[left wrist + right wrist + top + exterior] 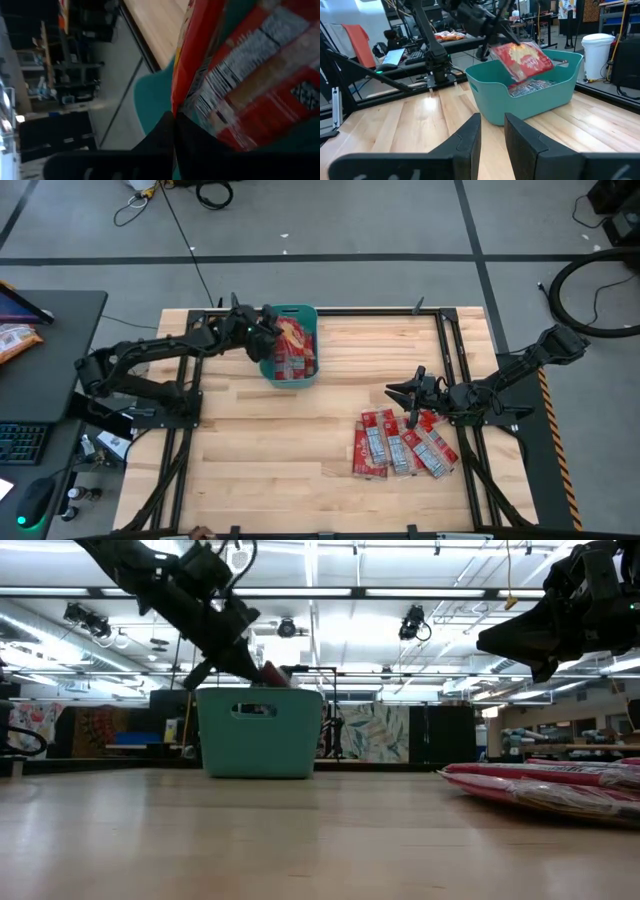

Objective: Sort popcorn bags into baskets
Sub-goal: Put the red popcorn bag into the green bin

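The teal basket (300, 311) (258, 735) (520, 107) stands at the table's far middle, and at least one red popcorn bag (530, 88) lies inside it. My left gripper (265, 330) (492, 47) hovers over the basket's left rim, shut on another red bag (291, 333) (522, 60). Several more bags (400, 445) (560, 785) lie flat side by side on the table's right near part. My right gripper (402, 390) (492, 132) is open in the air just beyond them, touching nothing and pointing toward the basket. My left gripper pinches the red bag's edge (179, 95) between its two shut fingers (165, 130), coming slantwise from the table's left and above. The bag is lifted clear and tilted, its lower end (520, 77) inside the basket's opening, above the bag lying there.
A black side table on the left holds an orange-and-white snack packet (15, 340), a keyboard and a mouse. Black frame rails (450, 350) run along the table's sides and far edge. Bare wood (270, 440) lies between the basket and the near edge.
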You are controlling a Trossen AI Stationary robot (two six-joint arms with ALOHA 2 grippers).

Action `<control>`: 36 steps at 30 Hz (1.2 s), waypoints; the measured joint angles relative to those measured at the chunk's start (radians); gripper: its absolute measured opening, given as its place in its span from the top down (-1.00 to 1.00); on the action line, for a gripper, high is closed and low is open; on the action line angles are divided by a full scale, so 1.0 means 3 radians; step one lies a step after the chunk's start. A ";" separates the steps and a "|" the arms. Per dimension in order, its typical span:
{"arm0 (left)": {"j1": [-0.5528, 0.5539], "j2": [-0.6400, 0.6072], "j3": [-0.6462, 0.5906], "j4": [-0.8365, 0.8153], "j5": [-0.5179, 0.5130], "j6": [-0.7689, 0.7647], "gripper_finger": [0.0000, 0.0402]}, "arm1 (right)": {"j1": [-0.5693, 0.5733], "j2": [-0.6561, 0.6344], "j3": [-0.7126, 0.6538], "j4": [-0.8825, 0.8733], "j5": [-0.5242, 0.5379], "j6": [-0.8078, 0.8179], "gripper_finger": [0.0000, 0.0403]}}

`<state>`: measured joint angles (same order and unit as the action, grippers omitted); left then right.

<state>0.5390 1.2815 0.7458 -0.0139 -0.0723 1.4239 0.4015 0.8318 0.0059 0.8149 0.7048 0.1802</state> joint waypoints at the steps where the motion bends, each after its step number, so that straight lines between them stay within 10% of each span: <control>1: 0.0025 0.0037 0.0000 -0.0001 -0.0004 -0.0002 0.90 | 0.0000 0.0001 0.0000 0.0001 0.0000 0.0000 0.55; 12: -0.0141 -0.0032 0.0005 0.0033 -0.0492 0.0097 0.34 | 0.0000 0.0001 0.0000 -0.0001 0.0000 0.0000 0.55; 22: -0.0972 -0.0101 0.0008 0.0303 0.0360 -0.1462 0.37 | 0.0000 0.0001 0.0000 -0.0001 0.0000 0.0000 0.55; 36: -0.2347 0.0714 0.0004 0.0895 -0.0740 -0.1755 0.38 | 0.0000 0.0000 0.0000 -0.0002 0.0000 0.0000 0.55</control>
<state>-0.1650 1.4956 0.7471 0.2545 -0.2944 0.8975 0.4015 0.8318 0.0059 0.8143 0.7048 0.1802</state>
